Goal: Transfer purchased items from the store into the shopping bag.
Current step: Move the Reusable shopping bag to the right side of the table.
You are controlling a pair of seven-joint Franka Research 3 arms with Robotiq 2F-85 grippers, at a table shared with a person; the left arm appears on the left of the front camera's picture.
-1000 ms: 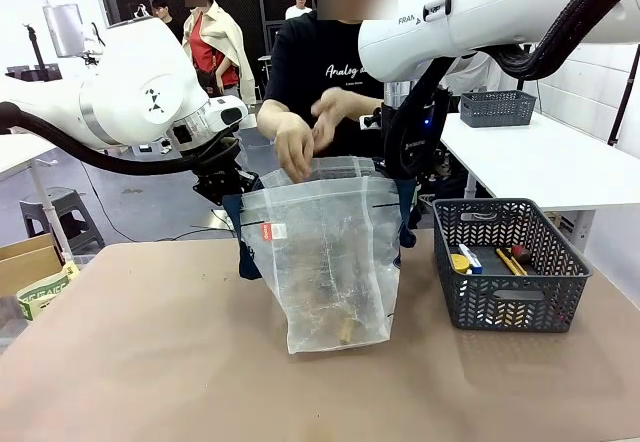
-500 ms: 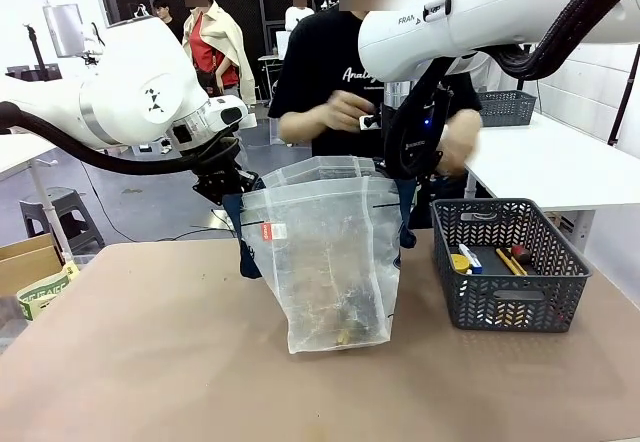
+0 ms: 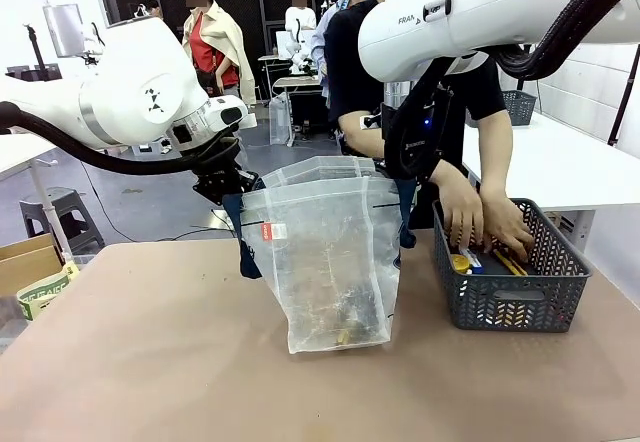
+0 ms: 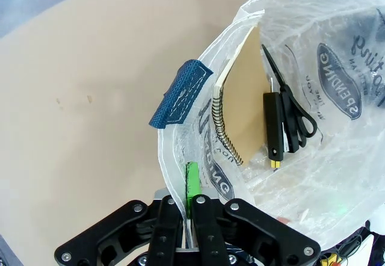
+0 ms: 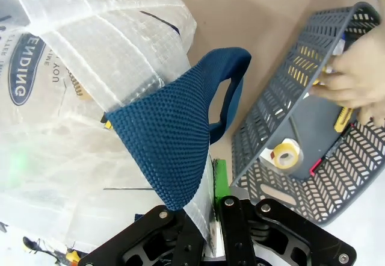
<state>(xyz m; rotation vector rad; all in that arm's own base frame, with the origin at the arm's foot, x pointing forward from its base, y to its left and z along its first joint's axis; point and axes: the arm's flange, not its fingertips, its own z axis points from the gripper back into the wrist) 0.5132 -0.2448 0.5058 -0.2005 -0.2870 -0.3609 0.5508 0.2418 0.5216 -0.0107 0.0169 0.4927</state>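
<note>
1. Well, over on the left, the left gripper (image 4: 187,189) has its black fingers pressed together on the rim of the tall translucent whitish plastic shopping bag (image 3: 320,262), just beside a navy woven strap handle (image 4: 179,92).
2. The bag stands upright in the middle of the tan table (image 3: 150,362) with its mouth open. Inside, a brown spiral-bound notebook (image 4: 243,97) and a pair of black scissors (image 4: 287,100) lie side by side.
3. The right gripper (image 5: 212,188) pinches the opposite rim, jaws closed on the plastic right where the second navy strap handle (image 5: 168,139) hangs.
4. To the right of the bag, a little apart from it, sits the dark grey lattice-sided plastic basket (image 3: 510,302). The person's hands (image 3: 463,220) reach down inside it among the small goods, and a yellow roll of tape (image 5: 286,154) lies on its floor.
</note>
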